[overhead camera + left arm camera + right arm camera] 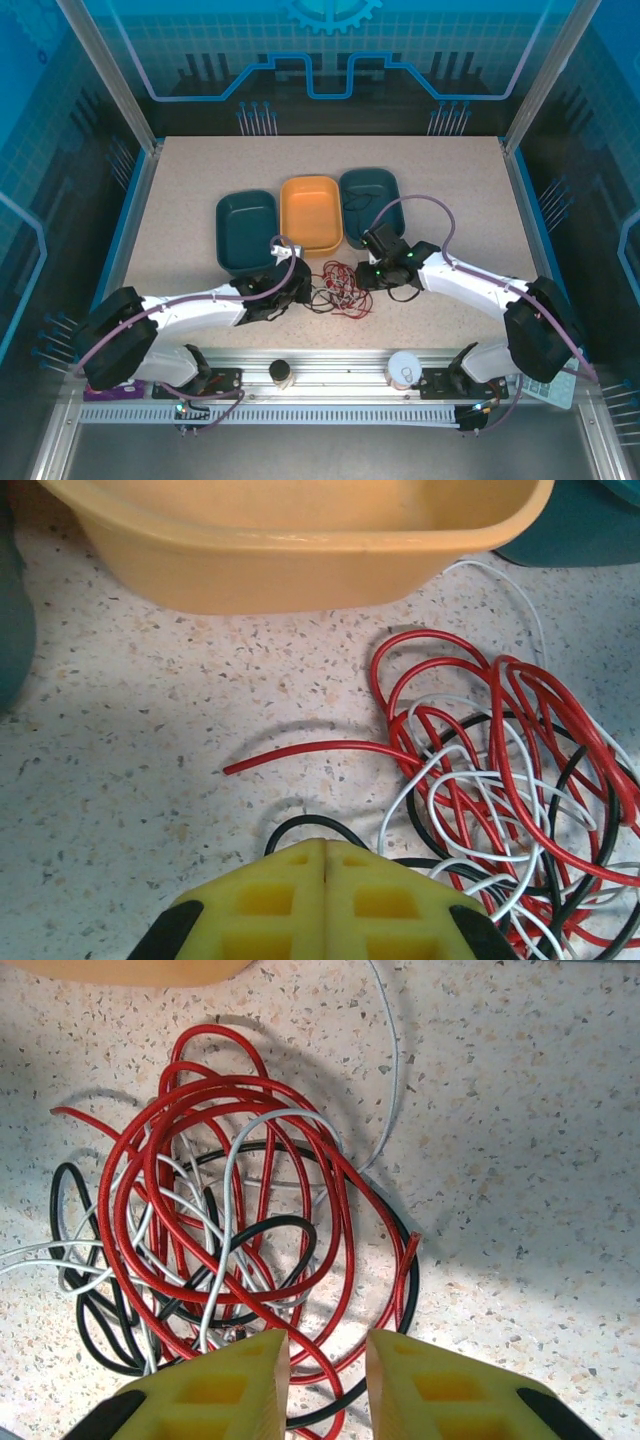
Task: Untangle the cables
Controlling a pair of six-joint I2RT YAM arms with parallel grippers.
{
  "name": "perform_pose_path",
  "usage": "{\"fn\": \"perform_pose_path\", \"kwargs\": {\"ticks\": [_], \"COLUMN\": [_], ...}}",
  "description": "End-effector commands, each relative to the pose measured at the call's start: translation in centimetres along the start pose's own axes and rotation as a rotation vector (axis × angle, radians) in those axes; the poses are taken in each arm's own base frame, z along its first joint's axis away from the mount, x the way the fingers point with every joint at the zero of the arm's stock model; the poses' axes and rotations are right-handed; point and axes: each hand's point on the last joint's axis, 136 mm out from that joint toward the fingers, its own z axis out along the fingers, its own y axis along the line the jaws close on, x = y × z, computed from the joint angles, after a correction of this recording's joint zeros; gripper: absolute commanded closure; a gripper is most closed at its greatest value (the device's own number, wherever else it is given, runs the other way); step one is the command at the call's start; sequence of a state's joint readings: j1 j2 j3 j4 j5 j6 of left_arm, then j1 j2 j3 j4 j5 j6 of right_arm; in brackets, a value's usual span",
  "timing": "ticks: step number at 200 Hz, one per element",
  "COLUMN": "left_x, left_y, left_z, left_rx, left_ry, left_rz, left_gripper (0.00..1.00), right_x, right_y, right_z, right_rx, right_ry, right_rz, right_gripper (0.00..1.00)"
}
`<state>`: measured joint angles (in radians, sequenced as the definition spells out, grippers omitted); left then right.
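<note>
The cables [340, 288] lie in one loose tangle of red, black and whitish strands on the speckled table, in front of the orange tray. My left gripper [300, 290] sits at the tangle's left edge. In the left wrist view it [325, 842] is shut, and a small black cable loop [300, 823] sticks out right at its tips. A red cable end [300, 752] lies free just ahead. My right gripper [365, 275] is at the tangle's right side. Its jaws [328, 1345] stand open, with a red strand [320, 1360] and a black one running through the gap.
Behind the tangle stand three trays in a row: a teal tray [246, 232], an orange tray [312, 182] and another teal tray [372, 180]. The orange tray's wall [300, 570] is close ahead of the left gripper. A jar [282, 374] and a white cup [404, 370] sit on the front rail.
</note>
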<state>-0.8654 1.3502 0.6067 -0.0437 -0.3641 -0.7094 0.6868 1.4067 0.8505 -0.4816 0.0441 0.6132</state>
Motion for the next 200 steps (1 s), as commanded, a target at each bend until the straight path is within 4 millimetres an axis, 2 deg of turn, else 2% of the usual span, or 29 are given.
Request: {"fn": "perform_pose_path", "kwargs": {"ticks": [1,28,69,128,200], "left_x": [-0.6,-0.6,-0.4,-0.4,-0.4], "left_y": [0.0,-0.7,-1.1,-1.0,-1.2], "left_z": [-0.1,0.4,0.7,0.7,0.7], "left_rx": [-0.019,-0.001,0.01,0.022,0.033], "left_ry": [-0.024,-0.012,0.0,-0.009,-0.012], "left_rz": [-0.02,-0.023,-0.016,-0.027,-0.036], "left_gripper": [1.0,1.0,0.99,0.99,0.98], "right_x": [0.5,0.8,0.8,1.5,2.7], "right_y": [0.4,-1.2,-2.5,-2.2,-2.7], "right_z": [0.1,0.4,0.7,2.7,3.2], "right_rx": [0.014,0.089,0.101,0.041,0.048], "right_ry": [0.031,0.036,0.041,0.105,0.138], "right_rz": [0.024,0.073,0.177,0.244,0.282], "right_gripper": [0.73,0.73,0.73,0.72,0.69]}}
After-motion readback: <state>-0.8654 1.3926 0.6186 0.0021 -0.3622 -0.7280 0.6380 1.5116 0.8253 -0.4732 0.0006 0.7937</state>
